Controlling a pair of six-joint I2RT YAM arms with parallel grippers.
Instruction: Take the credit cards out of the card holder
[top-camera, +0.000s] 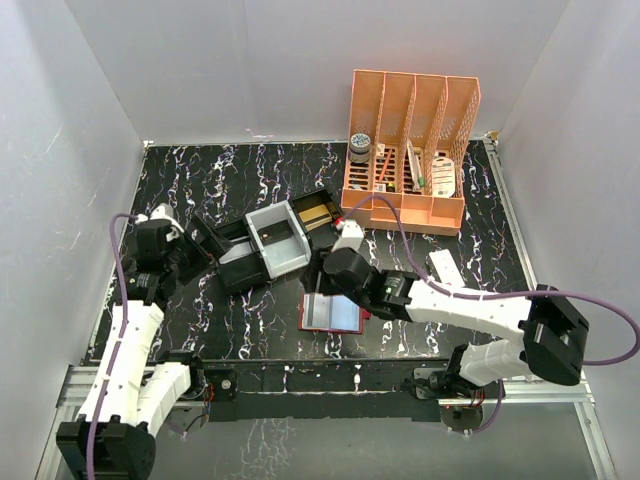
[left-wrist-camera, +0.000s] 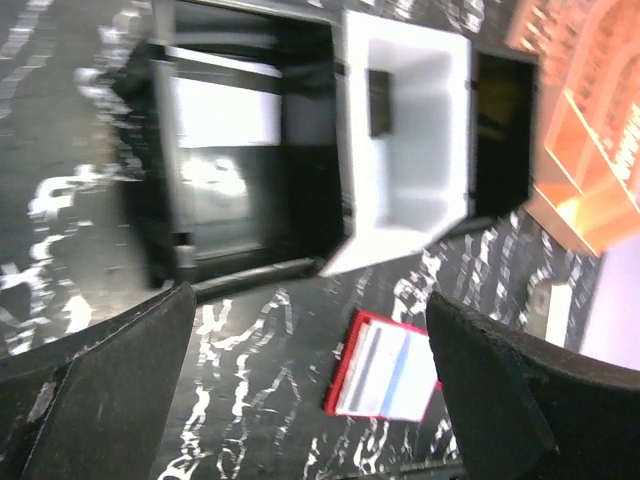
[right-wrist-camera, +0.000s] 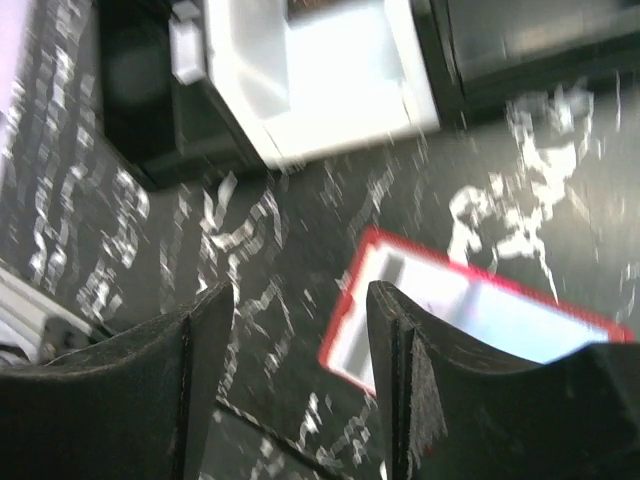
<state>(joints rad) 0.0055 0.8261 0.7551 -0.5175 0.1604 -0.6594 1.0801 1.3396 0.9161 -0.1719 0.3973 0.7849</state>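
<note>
The red card holder (top-camera: 305, 312) lies open and flat on the black marbled table near the front edge. A pale grey-blue credit card (top-camera: 333, 314) rests on top of it. My right gripper (top-camera: 322, 285) hovers just behind the holder's left end and is open. In the right wrist view its fingertips (right-wrist-camera: 215, 310) stand apart with nothing between them, and the card holder (right-wrist-camera: 345, 325) with the card (right-wrist-camera: 480, 320) shows partly behind the right finger. My left gripper (top-camera: 205, 250) is wide open at the left, by the black tray. Its wrist view shows the card holder (left-wrist-camera: 345, 365) farther off.
A black compartmented tray with a grey insert (top-camera: 277, 235) stands behind the holder. An orange file organiser (top-camera: 410, 150) with small items is at the back right. A small white box (top-camera: 448, 268) lies just behind my right arm. White walls enclose the table.
</note>
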